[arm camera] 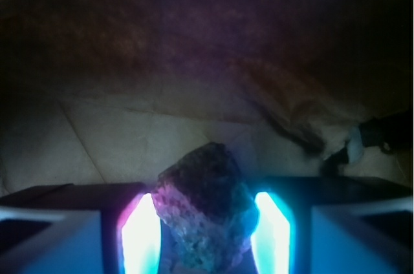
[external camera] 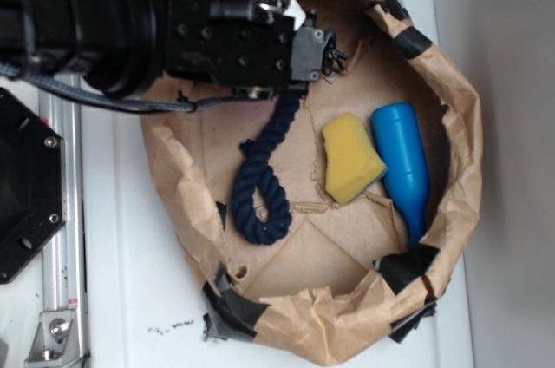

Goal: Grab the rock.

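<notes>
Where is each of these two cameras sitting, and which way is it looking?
Exterior: above, looking down into the brown paper bag holding a navy rope, yellow sponge and blue bottle; the black arm shows.
Wrist: on the hand, looking between its two fingers at the rock they flank.
Shared: the paper bag's lining; the rock is hidden under the arm in the exterior view.

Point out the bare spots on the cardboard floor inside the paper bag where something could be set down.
Freest is the near floor between the rope loop, yellow sponge and bag's taped rim. A narrower strip runs between rope and sponge. Crowded: sponge against blue bottle, and the far corner, where the gripper flanks the rock.
</notes>
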Controlling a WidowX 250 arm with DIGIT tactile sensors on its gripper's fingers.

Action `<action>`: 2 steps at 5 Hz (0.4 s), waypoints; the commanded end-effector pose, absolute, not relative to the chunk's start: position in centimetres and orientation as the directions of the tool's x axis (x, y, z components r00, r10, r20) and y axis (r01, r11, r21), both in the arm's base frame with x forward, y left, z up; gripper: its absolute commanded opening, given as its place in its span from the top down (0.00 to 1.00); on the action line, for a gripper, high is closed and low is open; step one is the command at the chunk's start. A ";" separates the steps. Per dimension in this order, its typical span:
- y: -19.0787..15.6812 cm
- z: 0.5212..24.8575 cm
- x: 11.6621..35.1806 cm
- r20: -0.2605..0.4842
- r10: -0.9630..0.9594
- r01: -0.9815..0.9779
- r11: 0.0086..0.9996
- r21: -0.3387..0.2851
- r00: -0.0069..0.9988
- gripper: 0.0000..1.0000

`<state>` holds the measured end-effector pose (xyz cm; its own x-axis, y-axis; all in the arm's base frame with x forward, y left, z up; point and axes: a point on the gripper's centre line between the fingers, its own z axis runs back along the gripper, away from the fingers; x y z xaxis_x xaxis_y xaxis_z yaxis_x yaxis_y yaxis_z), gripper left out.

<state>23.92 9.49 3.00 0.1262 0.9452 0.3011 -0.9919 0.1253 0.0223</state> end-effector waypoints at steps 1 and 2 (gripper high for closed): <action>5.9 8.3 25.5 0.150 0.905 -0.890 0.420 -0.177 0.397 1.00; 2.6 12.8 26.5 0.067 0.791 -0.743 0.596 -0.303 0.608 1.00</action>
